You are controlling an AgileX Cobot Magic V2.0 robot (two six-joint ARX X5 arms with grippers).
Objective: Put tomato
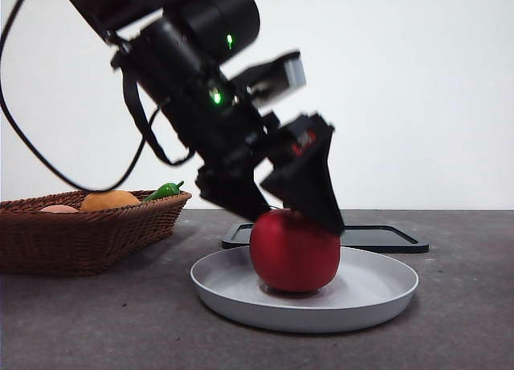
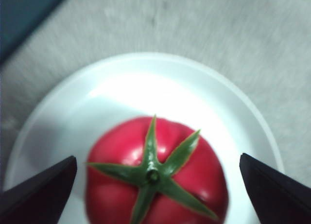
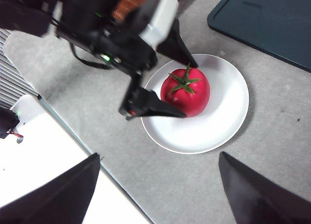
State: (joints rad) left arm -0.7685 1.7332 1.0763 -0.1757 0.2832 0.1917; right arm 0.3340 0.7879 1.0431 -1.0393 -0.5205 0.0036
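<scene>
The red tomato (image 1: pixel 293 254) with its green stem sits upright on the white round plate (image 1: pixel 377 294). My left gripper (image 1: pixel 295 217) hangs low over it, jaws open, one on each side of the tomato's top and apart from it. In the left wrist view the tomato (image 2: pixel 155 180) lies between the spread jaws of the left gripper (image 2: pixel 157 157) on the plate (image 2: pixel 58 117). My right gripper (image 3: pixel 159 155) is open and empty, high above the table, looking down on the tomato (image 3: pixel 185 93), the plate (image 3: pixel 223 122) and the left gripper (image 3: pixel 189 89).
A wicker basket (image 1: pixel 80 233) at the left holds an orange fruit (image 1: pixel 108 200) and a small green pepper (image 1: pixel 165 190). A flat dark tray (image 1: pixel 385 237) lies just behind the plate; it also shows in the right wrist view (image 3: pixel 272 25).
</scene>
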